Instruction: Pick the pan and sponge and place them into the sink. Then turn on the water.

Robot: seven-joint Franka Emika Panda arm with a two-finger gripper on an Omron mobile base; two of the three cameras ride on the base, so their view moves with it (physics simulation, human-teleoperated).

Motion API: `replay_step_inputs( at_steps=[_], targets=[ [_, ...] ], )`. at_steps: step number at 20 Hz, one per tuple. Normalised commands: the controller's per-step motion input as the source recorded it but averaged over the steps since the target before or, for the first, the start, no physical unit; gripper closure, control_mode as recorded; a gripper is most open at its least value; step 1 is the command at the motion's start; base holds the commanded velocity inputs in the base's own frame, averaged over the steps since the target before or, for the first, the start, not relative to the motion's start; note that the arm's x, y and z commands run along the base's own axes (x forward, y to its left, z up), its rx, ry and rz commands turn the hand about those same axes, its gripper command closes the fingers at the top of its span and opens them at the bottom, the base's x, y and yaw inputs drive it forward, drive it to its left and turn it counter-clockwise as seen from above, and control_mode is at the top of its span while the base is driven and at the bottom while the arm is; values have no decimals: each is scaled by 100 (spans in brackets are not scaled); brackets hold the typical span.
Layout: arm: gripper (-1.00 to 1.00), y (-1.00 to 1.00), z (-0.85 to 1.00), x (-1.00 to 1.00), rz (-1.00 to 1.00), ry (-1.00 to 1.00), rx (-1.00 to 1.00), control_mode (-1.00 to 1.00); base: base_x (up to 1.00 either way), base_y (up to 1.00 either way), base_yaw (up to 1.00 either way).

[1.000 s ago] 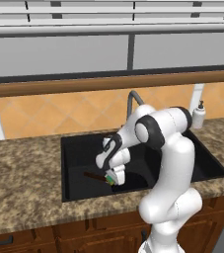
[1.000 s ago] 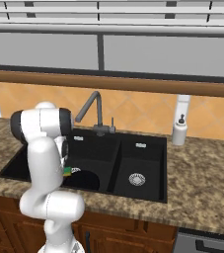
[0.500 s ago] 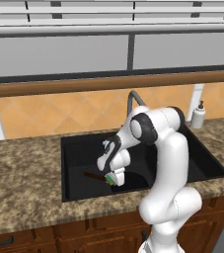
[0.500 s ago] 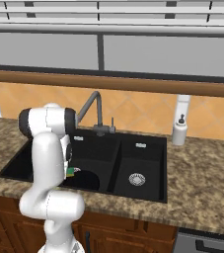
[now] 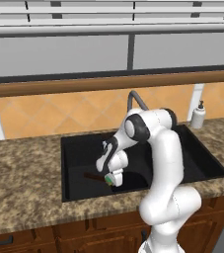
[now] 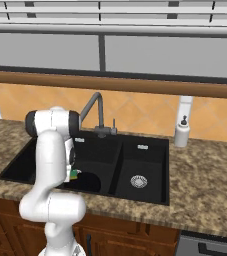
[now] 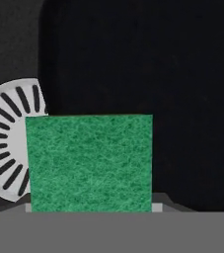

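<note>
Green and flat, the sponge (image 7: 89,163) fills the lower middle of the hand view, its scrubbing face turned toward the camera and its long axis running across the frame. It sits between the fingers of the gripper (image 5: 114,180), which is clamped on it; in the left base view it shows as a small green patch at the gripper's tip, low inside the sink (image 5: 74,185), and in the right base view a spot of green and yellow shows just beside the arm.

The gripper points down into the sink's left basin, near its front edge. Behind the sponge in the hand view lies a round silver drain (image 7: 5,143), partly hidden by the sponge's left side, and a broad dark round shape that looks like the pan (image 7: 148,74).

In the left base view the pan's thin brown handle (image 5: 93,176) lies on the basin floor just left of the gripper, running roughly from the left toward the gripper. The pan bowl itself is hard to separate from the black basin.

The faucet (image 6: 96,107) arches over the sink's back edge. A soap bottle (image 6: 182,132) stands on the counter (image 5: 19,197) by the sink's back right corner.
</note>
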Motion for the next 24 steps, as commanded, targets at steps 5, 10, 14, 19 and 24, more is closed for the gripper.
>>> replay_step_inputs(
  at_steps=[5,10,14,19,24],
  targets=[
    [-100,0,-10,3,0,-6,5,-100,0,0,0],
    [-100,0,21,2,4,-2,3,-100,0,0,0],
    [-100,0,74,0,2,-1,0,-100,0,0,0],
    [-100,-3,100,-26,2,-3,0,-100,0,0,0],
    [-100,-27,100,-64,30,-23,-2,-100,0,0,0]
  ],
)
